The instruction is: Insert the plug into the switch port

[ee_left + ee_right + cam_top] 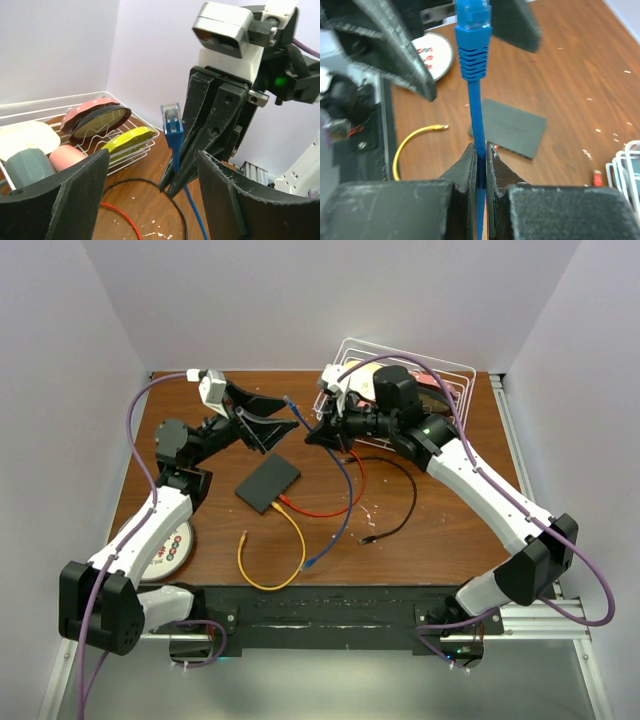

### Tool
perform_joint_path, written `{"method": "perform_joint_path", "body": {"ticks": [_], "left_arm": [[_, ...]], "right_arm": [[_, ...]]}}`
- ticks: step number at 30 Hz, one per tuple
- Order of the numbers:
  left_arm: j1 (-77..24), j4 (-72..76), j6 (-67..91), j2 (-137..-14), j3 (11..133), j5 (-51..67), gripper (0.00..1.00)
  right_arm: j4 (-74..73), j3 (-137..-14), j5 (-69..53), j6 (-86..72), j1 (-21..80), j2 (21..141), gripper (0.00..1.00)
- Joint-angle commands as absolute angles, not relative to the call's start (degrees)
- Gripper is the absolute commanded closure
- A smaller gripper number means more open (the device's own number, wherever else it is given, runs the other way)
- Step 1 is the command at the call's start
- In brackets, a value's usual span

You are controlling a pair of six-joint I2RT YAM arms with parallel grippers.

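**Robotics lab test cell**

Plain pale walls (300, 300) box in a wooden table (450, 540) set on aluminium framing (540, 625). Two white-and-black robot arms (480, 485) are bolted along its near edge, trailing purple cables (600, 590) and carrying wrist cameras (222, 27).

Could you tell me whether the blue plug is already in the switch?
No, the right gripper holds the cable with its plug in the air, clear of the switch.
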State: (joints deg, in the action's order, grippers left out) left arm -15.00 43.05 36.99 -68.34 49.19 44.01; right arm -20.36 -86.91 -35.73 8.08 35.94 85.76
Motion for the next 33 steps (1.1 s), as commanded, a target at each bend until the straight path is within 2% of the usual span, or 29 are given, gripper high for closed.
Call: {"method": "perform_joint_path", "body": {"ticks": [1, 6, 10, 14, 15, 16, 18, 20, 21, 22, 24, 25, 26, 29, 33], "left_arm": [[-14.68, 54.74, 41.55, -70.13, 51.50, 50.09, 0.30], [-14.68, 63.53, 46.31, -72.16, 51.94, 53.61, 0.39], [-14.68, 65.91, 48.68, -73.74, 52.73, 54.32, 0.59], [-14.68, 69.17, 50.45, -74.18, 52.56, 54.23, 0.67], [-14.68, 69.87, 50.71, -74.18, 52.65, 54.05, 0.73], [-14.68, 70.05, 51.15, -74.27, 52.65, 54.05, 0.86], [-14.68, 70.49, 51.59, -74.09, 52.65, 54.05, 1.00], [-14.77, 70.40, 52.12, -74.00, 52.38, 53.97, 1.00], [-14.77, 70.05, 52.29, -73.66, 52.21, 53.27, 1.00], [-14.77, 69.53, 52.29, -73.39, 51.60, 52.57, 1.00], [-14.77, 66.12, 51.60, -71.82, 50.81, 49.33, 1.00], [-14.77, 64.35, 49.85, -71.11, 49.84, 48.00, 1.00], [-14.85, 62.16, 48.70, -70.23, 49.57, 46.34, 1.00], [-15.73, 46.97, 42.99, -67.42, 50.80, 37.46, 1.00], [-16.87, 29.20, 41.13, -66.71, 54.66, 26.55, 1.00]], "right_arm": [[-23.38, -89.65, -43.06, 11.34, 35.86, 84.72, 1.00], [-24.87, -90.26, -43.77, 11.60, 35.95, 85.87, 1.00], [-25.05, -90.09, -44.30, 11.43, 36.04, 86.04, 1.00], [-25.57, -90.09, -44.12, 11.60, 35.95, 86.31, 1.00], [-25.66, -90.17, -44.12, 11.60, 36.03, 86.57, 1.00], [-25.84, -90.26, -44.03, 11.60, 36.12, 86.66, 1.00], [-25.84, -90.44, -43.07, 11.25, 36.12, 86.84, 1.00], [-24.45, -90.53, -41.14, 9.68, 36.04, 86.66, 0.98], [-23.74, -90.44, -39.65, 8.88, 36.12, 86.40, 0.93], [-23.21, -90.27, -36.94, 8.09, 36.12, 85.53, 0.74], [-19.70, -88.78, -33.24, 6.42, 36.12, 84.03, 0.52], [-18.21, -88.07, -30.87, 5.11, 36.12, 83.24, 0.37], [-15.24, -86.59, -30.07, 4.58, 36.12, 81.67, 0.29], [-10.13, -83.95, -26.90, 2.20, 36.21, 79.29, 0.13], [-5.54, -82.71, -24.87, 0.53, 36.91, 78.75, 0.04]]}}
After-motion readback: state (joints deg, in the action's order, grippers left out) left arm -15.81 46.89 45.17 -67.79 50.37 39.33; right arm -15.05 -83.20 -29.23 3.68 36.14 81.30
